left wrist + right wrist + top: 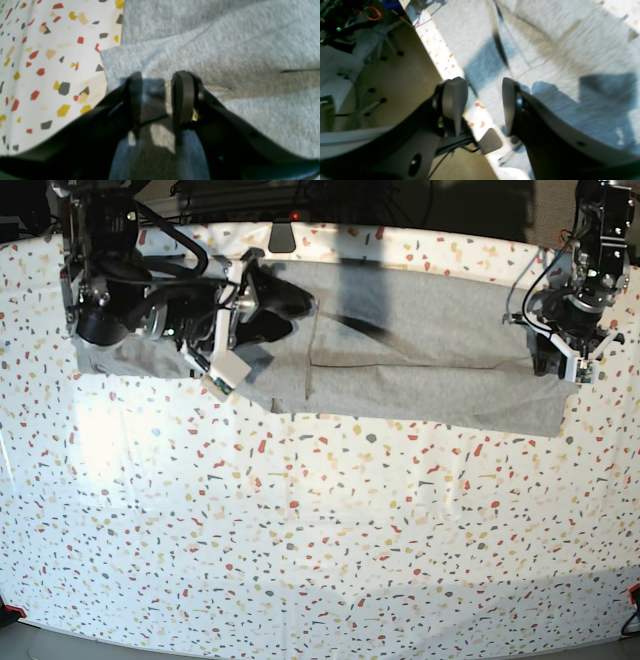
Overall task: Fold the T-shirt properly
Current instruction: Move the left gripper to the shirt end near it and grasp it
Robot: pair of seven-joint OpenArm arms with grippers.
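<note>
Speckled terrazzo tabletop (320, 530) is being spanned at its far edge by the T-shirt (420, 370), folded lengthwise. Left gripper (156, 96) and right gripper (480, 105) are being held spread, empty; ends should be regripped evenly.

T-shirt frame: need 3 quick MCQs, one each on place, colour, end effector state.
1. Where does the T-shirt lie on the table?
A. along the far edge
B. centre
C. near edge

2. Its colour?
A. navy
B. heather grey
C. red

3. The left end effector?
A. shut on a sleeve
B. out of view
C. open over the fabric

Answers: 1 A, the base view shows it stretched along the top edge; 2 B, grey in every view; 3 C, the left wrist view shows a gap between its fingers with cloth beneath.
</note>
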